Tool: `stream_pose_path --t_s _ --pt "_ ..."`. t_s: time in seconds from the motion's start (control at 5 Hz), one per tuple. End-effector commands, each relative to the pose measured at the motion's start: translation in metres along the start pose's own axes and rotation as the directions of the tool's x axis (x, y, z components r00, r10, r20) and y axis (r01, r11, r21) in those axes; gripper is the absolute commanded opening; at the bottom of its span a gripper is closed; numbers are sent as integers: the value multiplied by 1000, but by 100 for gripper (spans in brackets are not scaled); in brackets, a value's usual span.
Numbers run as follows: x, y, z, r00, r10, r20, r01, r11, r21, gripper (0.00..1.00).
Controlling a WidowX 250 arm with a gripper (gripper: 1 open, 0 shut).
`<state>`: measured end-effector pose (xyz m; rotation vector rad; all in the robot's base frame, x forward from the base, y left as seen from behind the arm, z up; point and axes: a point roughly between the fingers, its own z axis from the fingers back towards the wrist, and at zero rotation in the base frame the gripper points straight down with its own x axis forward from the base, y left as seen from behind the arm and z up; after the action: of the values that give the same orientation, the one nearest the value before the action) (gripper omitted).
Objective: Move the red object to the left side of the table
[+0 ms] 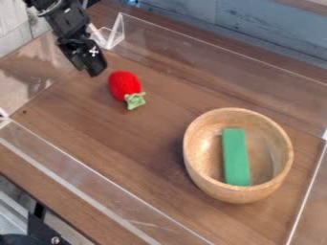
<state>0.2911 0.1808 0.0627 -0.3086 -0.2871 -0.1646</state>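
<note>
The red object (pixel 125 86) is a small strawberry-shaped toy with a green leafy end, lying on the dark wood table (pixel 141 144) in its upper left part. My gripper (pixel 90 63) hangs just up and to the left of it, a short gap away, fingers pointing down toward the tabletop. From this angle the black fingers overlap, but they appear spread with nothing between them.
A wooden bowl (pixel 202 163) sits at the right with a green rectangular block (pixel 235 156) inside. Low clear acrylic walls (pixel 76 196) border the table, and a clear angled bracket (pixel 113 33) stands at the back left behind the gripper.
</note>
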Motion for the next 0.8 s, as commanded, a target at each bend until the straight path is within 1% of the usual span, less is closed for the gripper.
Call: stream_pose_path --t_s 0.0,0.2,0.4,0.6 --pt "13 -9 32 998 -9 59 5 998 64 0" --pt "10 -6 28 998 12 61 -16 998 68 0" --pt "9 -2 30 999 2 52 -5 998 58 100" --pt "8 2 31 999 -7 44 5 999 48 100"
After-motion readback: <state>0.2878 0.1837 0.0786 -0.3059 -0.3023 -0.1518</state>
